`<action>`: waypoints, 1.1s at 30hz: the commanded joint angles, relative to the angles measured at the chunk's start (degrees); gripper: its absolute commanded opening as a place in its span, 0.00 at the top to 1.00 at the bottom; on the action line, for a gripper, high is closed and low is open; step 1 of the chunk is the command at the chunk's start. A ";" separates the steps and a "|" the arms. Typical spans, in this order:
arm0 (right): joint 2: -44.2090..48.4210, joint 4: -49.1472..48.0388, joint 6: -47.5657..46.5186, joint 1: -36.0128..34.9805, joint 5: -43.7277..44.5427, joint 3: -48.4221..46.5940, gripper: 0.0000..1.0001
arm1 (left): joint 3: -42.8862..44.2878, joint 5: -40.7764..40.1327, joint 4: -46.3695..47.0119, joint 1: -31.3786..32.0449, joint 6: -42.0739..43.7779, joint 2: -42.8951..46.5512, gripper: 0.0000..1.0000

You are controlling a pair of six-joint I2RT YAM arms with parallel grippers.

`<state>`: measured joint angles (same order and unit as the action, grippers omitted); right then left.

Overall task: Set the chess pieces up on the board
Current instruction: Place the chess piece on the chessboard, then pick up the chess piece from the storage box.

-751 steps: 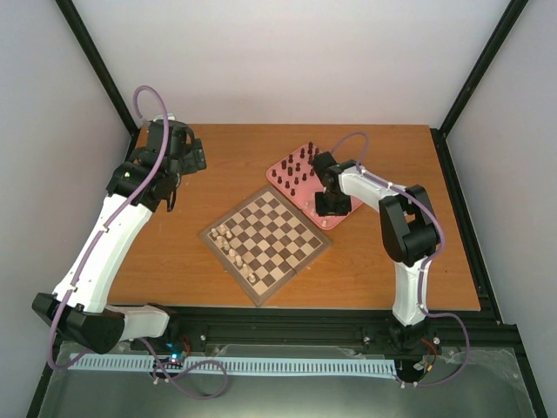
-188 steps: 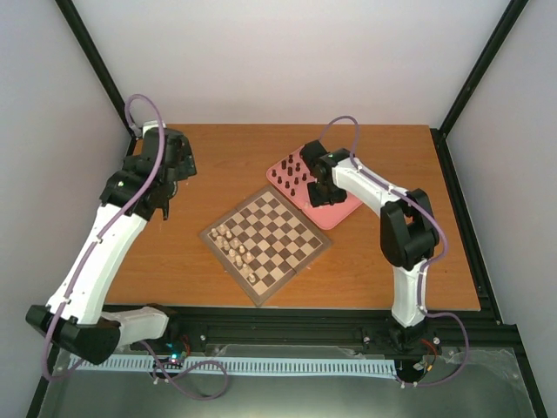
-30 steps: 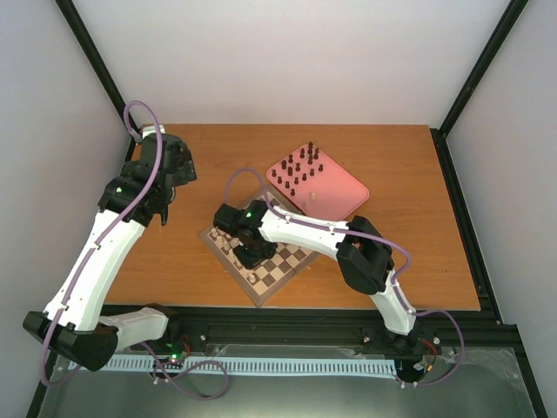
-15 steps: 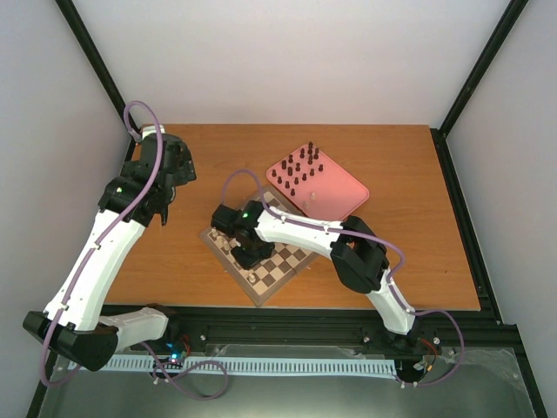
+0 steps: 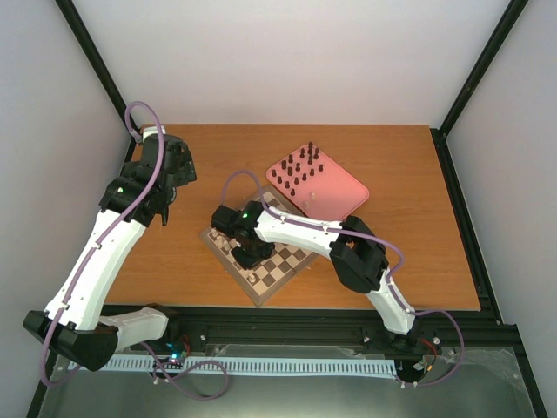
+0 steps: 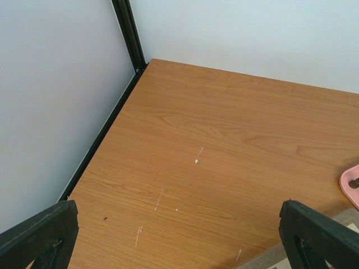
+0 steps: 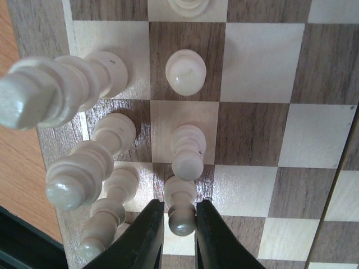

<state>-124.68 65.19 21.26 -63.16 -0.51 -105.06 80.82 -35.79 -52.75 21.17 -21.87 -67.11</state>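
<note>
Right jaws, moved from tray [image 5: 341, 197] to board [image 5: 280, 270], clamp a cream pawn [image 7: 180, 215] low beside the cream row, so release seems next. Left jaws apart over the counter [image 6: 224, 140].

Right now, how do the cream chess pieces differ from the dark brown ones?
Colour: the cream pieces are pale, the dark brown pieces deep brown. Place: most cream ones stand on the board, dark ones on the pink tray. The right gripper's fingers grip one cream pawn; nothing touches the dark ones. Both stand upright.
</note>
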 commanded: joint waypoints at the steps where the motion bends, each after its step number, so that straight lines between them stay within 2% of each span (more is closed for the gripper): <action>1: -0.80 1.52 0.07 -0.48 0.54 -1.15 0.80 | 0.13 -0.60 0.48 0.25 -0.01 0.30 0.00; 10: 2.07 1.53 0.49 -0.48 4.02 -1.25 0.68 | 0.94 -0.77 0.78 0.28 0.31 0.10 0.00; 18: 5.87 2.66 -1.09 0.31 4.03 -2.38 0.67 | 2.17 -0.53 0.98 0.28 0.43 -0.52 0.00; 23: 10.15 3.28 -3.67 1.10 5.60 -2.66 0.60 | 2.34 -0.24 1.04 0.32 0.33 -0.91 0.00; 26: 12.19 4.37 -3.62 4.97 7.18 -2.21 0.58 | 2.48 -0.26 1.10 0.28 0.56 -0.96 0.00; 33: 11.23 4.36 -3.41 20.43 8.73 -2.71 0.58 | 3.20 0.06 1.26 0.28 1.31 -1.18 0.00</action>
<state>-112.38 67.96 18.33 -49.71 5.06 -106.28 81.28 -35.75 -52.34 21.17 -21.80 -68.14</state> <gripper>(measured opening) 0.418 0.997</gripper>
